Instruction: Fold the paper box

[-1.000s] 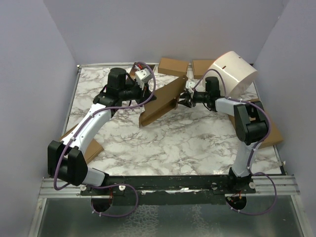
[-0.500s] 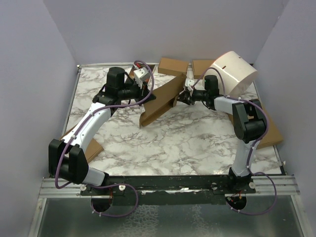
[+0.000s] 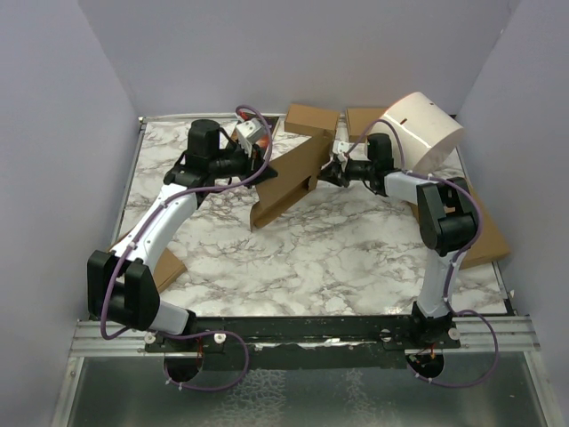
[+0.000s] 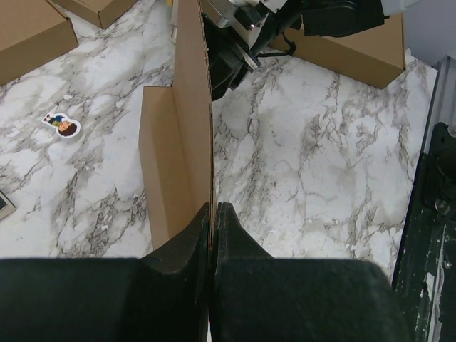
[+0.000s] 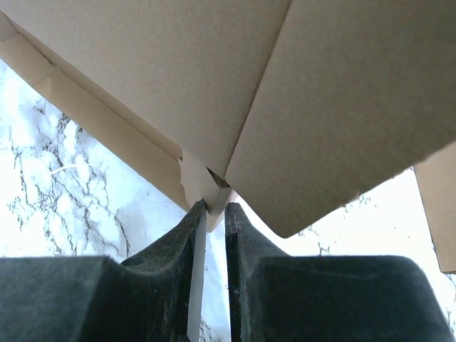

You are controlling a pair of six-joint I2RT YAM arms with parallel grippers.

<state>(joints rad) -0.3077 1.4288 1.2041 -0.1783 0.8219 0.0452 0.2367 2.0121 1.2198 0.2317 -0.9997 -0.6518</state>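
Left pincer (image 4: 212, 208) is clamped tight on the edge of an upright panel of the box (image 4: 192, 107), a finger flat on each face; right pincer (image 5: 211, 206) stands only a sliver apart, its tips at the corner where two flaps meet, a pale tab right at the gap; whether it truly grips that tab I cannot tell; seen from above, the box stands tilted on the desk (image 3: 311, 258), just past centre toward 12 o'clock, running from 7 to 1 o'clock, with the left pincer on its 10 o'clock side and the right at its 2 o'clock end; it looks part-formed, with flaps loose; the step in hand, I judge, is seizing the end flap to turn it in; to do it well, let the left serve as a firm anchor so the panel cannot twist; close the right on the tab alone, not both flaps, then swing along the crease rather than pull, lest the cardboard buckle; small boxes (image 3: 311, 118) at 12 o'clock are near, so sweep short
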